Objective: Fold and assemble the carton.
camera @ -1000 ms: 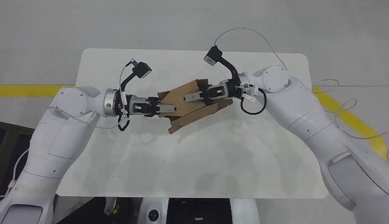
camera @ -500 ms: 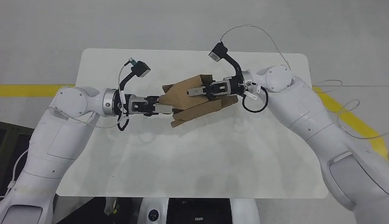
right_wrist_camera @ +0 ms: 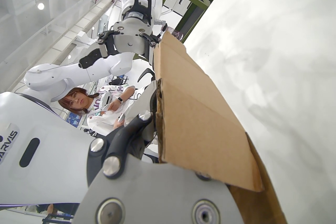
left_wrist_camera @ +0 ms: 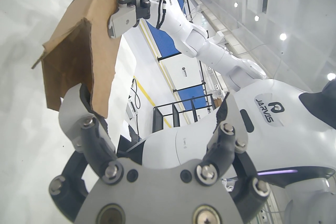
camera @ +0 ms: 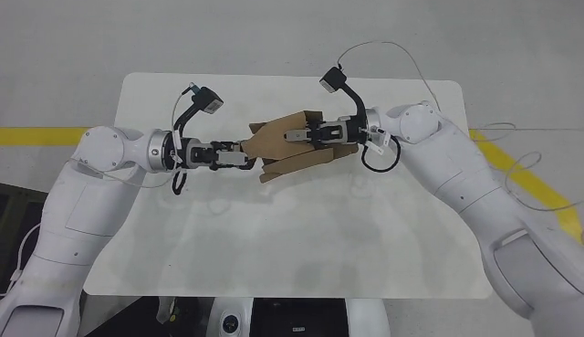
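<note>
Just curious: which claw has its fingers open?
The left claw, fingers wide apart at the edge of the carton; the right claw clamps it.

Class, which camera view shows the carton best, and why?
The top view: the whole carton shows, outline and flaps. The left wrist view shows it foreshortened from one end; the right wrist view shows one close panel, cutting off the rest.
</note>
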Available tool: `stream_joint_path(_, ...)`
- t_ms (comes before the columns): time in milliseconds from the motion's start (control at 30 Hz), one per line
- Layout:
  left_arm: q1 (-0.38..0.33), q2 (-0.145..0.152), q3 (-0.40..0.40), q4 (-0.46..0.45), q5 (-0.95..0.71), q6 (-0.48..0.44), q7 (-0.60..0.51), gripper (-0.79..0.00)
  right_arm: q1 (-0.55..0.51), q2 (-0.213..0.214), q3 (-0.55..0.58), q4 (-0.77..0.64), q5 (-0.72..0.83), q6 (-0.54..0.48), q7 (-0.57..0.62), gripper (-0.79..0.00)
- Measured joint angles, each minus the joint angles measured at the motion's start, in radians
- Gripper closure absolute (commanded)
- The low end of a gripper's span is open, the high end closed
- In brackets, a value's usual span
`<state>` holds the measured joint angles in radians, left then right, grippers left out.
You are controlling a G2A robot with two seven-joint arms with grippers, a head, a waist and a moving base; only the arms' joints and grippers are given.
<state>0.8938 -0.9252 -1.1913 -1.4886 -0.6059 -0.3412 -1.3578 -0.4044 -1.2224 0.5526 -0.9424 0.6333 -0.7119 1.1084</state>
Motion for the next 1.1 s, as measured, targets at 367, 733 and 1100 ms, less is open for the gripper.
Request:
stream_joint_path(367, -0.008, -0.002, -0.018, -0.001, -0.085, 0.026, -0.043, -0.785, 0.002, -0.026, 0.001, 0.017, -0.044, -0.018, -0.019, 0.0)
stream_joint_path(733, -0.007, -0.008, -0.018, -0.023, -0.097, 0.017, -0.025, -0.785, -0.007, -0.067, -0.001, 0.011, -0.069, -0.017, -0.058, 0.0)
stream_joint_path(1100, 0.02, -0.008, -0.026, -0.066, -0.009, -0.035, 0.035, -0.785, -0.013, -0.092, 0.016, 0.03, -0.085, -0.022, -0.051, 0.0)
